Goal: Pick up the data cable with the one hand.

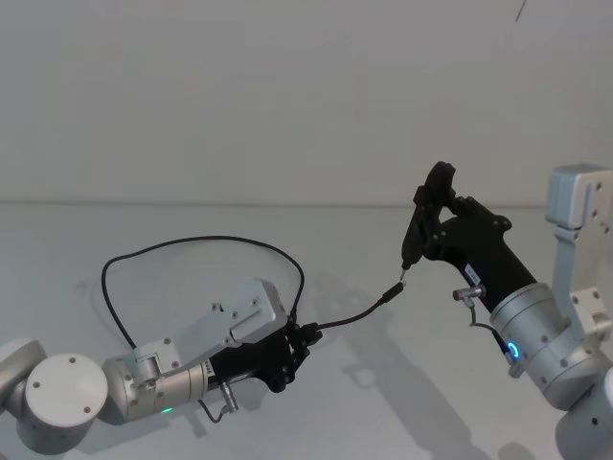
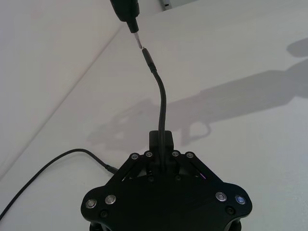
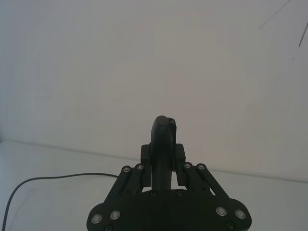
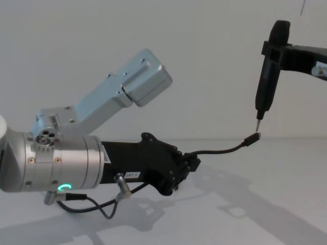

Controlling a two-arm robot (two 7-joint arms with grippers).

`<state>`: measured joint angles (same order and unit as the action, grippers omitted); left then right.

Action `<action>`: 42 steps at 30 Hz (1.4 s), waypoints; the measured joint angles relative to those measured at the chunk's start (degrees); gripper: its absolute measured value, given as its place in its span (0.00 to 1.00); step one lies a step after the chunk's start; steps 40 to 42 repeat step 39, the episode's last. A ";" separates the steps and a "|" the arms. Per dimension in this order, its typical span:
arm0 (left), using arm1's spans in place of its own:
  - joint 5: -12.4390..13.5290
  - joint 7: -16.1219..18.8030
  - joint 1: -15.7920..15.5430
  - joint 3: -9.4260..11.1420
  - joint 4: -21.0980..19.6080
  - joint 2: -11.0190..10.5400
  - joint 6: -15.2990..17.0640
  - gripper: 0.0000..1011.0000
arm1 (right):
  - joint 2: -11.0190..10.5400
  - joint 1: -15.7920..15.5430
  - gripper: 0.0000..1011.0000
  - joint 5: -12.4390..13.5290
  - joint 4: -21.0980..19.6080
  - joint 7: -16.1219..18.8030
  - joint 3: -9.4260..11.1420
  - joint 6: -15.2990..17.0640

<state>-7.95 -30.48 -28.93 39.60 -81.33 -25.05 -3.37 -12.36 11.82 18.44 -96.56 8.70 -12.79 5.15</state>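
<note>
Left gripper (image 1: 305, 342): at about 7 o'clock in the head view, low over the white table (image 1: 402, 402); its jaws are clamped on the data cable (image 1: 192, 243) a little behind the near plug. The green ring light on its silver wrist (image 4: 64, 187) shows in the chest view.
Right gripper (image 1: 428, 222): at about 3 o'clock in the head view, raised above the table; closed around a slender black pen-like tool (image 4: 269, 76) that hangs tip down.
Data cable: from the left gripper's jaws a short free length arches up and out toward 1 o'clock, ending in the small black plug (image 2: 149, 59). Behind the jaws the rest sweeps in a wide loop toward 10 o'clock and back down past the left arm.
Plug and tool tip: the metal pin (image 2: 137, 40) sits just beside the plug's open end; whether they touch I cannot tell.
Handling: light, thin and limp. The short stub holds its arch, but a longer free length would likely sag and swing.
Where to hold: close behind the plug, as here, so the end stays steerable; the smooth round sheath could slip or twist under a loose pinch.
Fragility: the plug mouth and the pin look delicate, so side loads are best avoided.
Progress: the cable appears grasped and its plug end lifted; the loop seems to rest on the table.
</note>
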 joint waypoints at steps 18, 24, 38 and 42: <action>0.00 0.01 0.00 0.00 0.00 0.00 0.00 0.04 | 0.33 -0.23 0.28 -2.19 -0.35 -0.52 -0.06 1.65; 0.00 0.01 0.00 0.00 0.00 0.00 0.00 0.04 | 0.53 -0.41 0.28 -2.69 -0.52 -0.50 0.13 1.68; 0.01 0.01 0.00 0.00 0.00 0.00 0.01 0.04 | 0.80 -0.68 0.28 -3.33 -0.74 -0.45 0.41 1.55; 0.01 0.01 0.00 0.00 0.00 0.00 0.00 0.04 | 0.81 -0.69 0.28 -3.35 -0.74 -0.44 0.41 1.54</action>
